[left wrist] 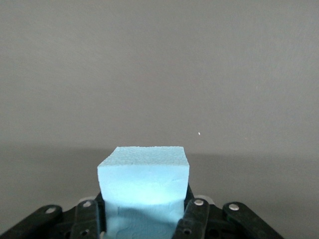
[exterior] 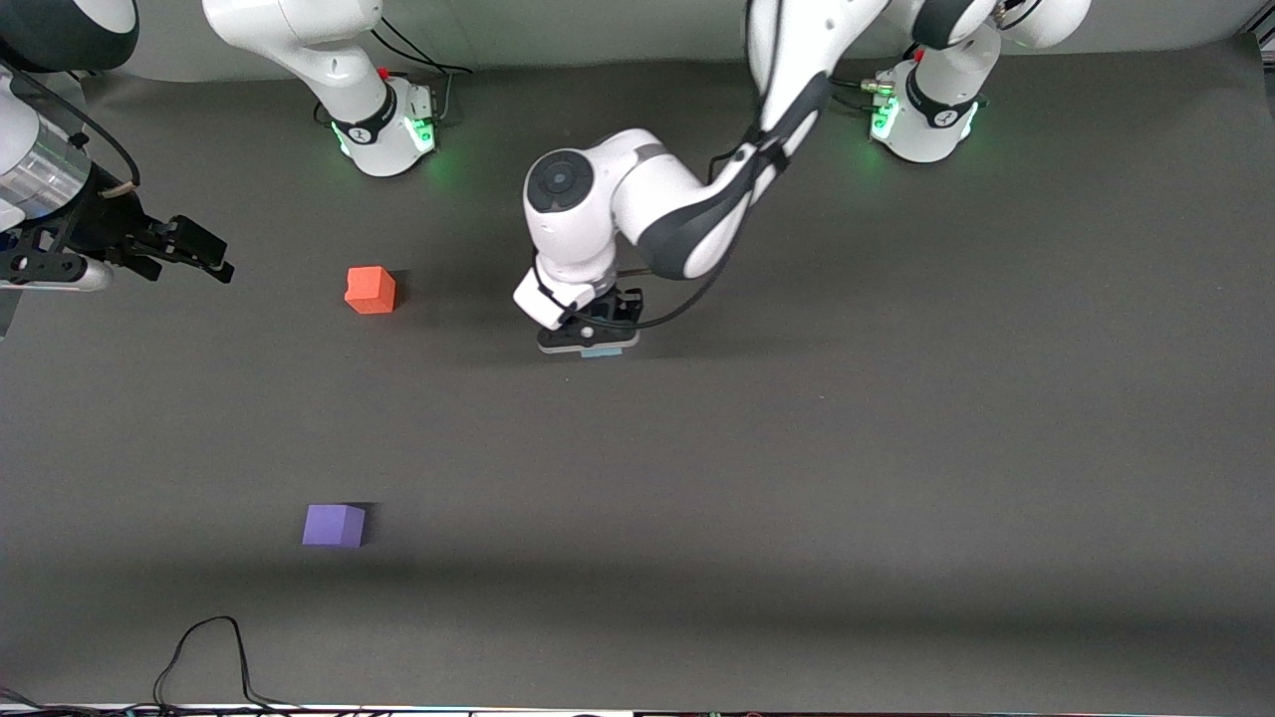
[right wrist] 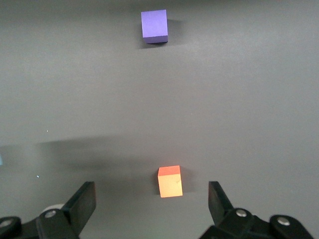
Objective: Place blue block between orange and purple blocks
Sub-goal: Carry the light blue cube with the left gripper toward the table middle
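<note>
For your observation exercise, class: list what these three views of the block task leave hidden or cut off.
- Front view: the blue block is mostly hidden under the left gripper; whether it touches the table can't be told.
- Left wrist view: the block's lower part sits behind the gripper fingers; orange and purple blocks are out of frame.
- Front view: the right gripper, waiting, has its arm cut by the edge.

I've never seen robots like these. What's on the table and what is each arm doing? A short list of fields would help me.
blue block: held in the left end effector, shut on it, well above the middle of the table
orange block: on the table, toward the right arm's end
purple block: on the table, nearer the front camera than the orange block
right end effector: open, empty, waiting above the orange block's end of the table
</note>
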Action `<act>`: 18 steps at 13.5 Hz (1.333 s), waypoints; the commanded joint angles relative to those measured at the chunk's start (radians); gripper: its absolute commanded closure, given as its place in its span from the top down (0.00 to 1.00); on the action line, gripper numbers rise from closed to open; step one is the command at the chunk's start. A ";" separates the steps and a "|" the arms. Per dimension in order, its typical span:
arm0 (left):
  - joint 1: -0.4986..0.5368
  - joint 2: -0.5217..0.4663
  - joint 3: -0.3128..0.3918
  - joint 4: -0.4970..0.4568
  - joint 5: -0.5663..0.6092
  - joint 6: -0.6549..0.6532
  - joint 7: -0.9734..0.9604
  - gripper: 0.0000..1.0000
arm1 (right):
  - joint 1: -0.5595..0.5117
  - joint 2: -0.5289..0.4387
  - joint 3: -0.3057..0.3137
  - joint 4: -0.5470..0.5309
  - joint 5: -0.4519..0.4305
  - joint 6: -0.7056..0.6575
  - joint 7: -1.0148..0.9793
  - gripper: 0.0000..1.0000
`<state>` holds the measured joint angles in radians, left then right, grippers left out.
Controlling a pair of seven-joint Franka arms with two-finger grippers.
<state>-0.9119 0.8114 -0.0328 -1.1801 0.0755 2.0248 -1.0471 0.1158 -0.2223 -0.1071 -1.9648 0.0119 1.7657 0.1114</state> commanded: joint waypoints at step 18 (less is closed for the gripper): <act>-0.035 0.143 0.019 0.024 0.081 0.118 -0.041 1.00 | 0.024 0.044 0.026 0.007 0.016 0.009 0.001 1.00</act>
<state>-0.9418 0.9805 -0.0237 -1.1661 0.1420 2.1752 -1.0788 0.1283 -0.1884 -0.0866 -1.9668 0.0120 1.7666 0.1114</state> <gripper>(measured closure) 0.000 0.000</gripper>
